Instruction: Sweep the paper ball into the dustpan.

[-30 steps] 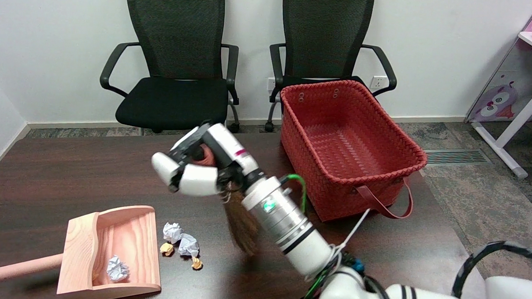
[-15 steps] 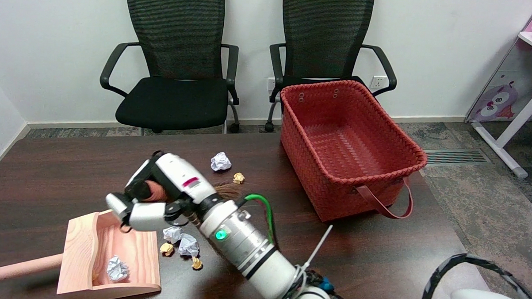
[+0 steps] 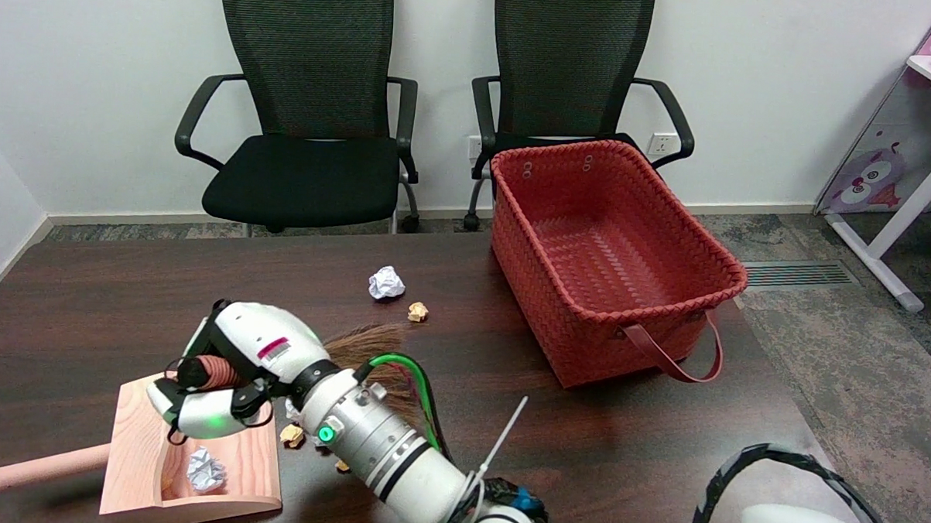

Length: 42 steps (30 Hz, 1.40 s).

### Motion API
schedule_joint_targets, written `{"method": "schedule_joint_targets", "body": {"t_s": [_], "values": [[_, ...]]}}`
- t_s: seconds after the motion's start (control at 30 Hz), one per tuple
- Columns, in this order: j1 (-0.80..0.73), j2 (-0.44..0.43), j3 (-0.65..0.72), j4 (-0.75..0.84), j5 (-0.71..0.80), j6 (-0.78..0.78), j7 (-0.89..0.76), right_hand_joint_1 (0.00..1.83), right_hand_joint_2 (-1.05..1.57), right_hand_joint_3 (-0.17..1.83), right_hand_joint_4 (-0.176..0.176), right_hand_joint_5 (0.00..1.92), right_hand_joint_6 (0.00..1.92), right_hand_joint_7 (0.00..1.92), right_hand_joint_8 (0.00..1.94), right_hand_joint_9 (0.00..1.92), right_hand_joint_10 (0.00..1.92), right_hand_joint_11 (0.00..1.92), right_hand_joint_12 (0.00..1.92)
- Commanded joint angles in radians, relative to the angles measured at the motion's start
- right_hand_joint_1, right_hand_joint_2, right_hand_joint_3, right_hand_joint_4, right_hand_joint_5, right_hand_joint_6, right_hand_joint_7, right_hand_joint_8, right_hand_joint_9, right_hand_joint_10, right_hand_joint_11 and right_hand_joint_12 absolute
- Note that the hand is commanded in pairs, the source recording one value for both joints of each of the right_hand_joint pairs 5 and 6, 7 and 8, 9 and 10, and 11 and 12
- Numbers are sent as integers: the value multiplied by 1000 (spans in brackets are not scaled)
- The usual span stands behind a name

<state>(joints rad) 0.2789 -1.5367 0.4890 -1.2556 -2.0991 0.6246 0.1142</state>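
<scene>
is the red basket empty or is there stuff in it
Empty as far as shown: the red basket shows only bare woven floor and walls; its nearest inner corner is hidden by the rim.

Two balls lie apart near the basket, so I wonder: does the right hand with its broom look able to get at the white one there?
Probably yes: bare table lies between the broom in the right hand and the white paper ball.

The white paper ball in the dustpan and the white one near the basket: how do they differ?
The paper ball in the dustpan lies inside the wooden dustpan, near its front edge; the paper ball near the basket lies on the bare table, farther from the camera. A small yellow ball lies beside each white ball. Both are crumpled white paper.
</scene>
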Motion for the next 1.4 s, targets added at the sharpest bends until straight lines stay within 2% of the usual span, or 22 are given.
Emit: {"method": "schedule_joint_targets", "body": {"t_s": [0.03, 0.13, 0.33, 0.43, 0.6, 0.87, 1.1, 1.17, 1.23, 1.4], "values": [[40, -108, -8, 219, 11, -45, 113, 913, 1398, 1781, 1, 1920, 1920, 1920, 1920, 1920, 1920, 1920, 1920], [49, -124, -2, 255, 18, -57, 200, 914, 1372, 1786, 0, 1920, 1920, 1920, 1920, 1920, 1920, 1920, 1920], [95, -139, -12, 291, 124, -105, 303, 914, 1335, 1752, 0, 1920, 1920, 1920, 1920, 1920, 1920, 1920, 1920], [114, -141, -22, 296, 143, -104, 413, 914, 1281, 1769, -1, 1920, 1920, 1920, 1920, 1920, 1920, 1920, 1920], [140, -141, -81, 301, 131, 14, 580, 914, 1110, 1827, -2, 1920, 1920, 1920, 1920, 1920, 1920, 1920, 1920], [183, -140, -176, 253, 129, 233, 679, 915, 1170, 1627, -2, 1920, 1920, 1920, 1920, 1920, 1920, 1920, 1920], [187, -100, -195, 156, 129, 380, 835, 915, 1180, 1606, -2, 1920, 1920, 1920, 1920, 1920, 1920, 1920, 1920], [184, -88, -195, 133, 130, 410, 912, 915, 1182, 1609, -2, 1920, 1920, 1920, 1920, 1920, 1920, 1920, 1920], [184, -77, -196, 105, 128, 437, 1058, 915, 1178, 1613, -2, 1920, 1920, 1920, 1920, 1920, 1920, 1920, 1920], [190, -35, -199, 52, 115, 481, 1302, 914, 1117, 1715, -2, 1920, 1920, 1920, 1920, 1920, 1920, 1920, 1920]]}}
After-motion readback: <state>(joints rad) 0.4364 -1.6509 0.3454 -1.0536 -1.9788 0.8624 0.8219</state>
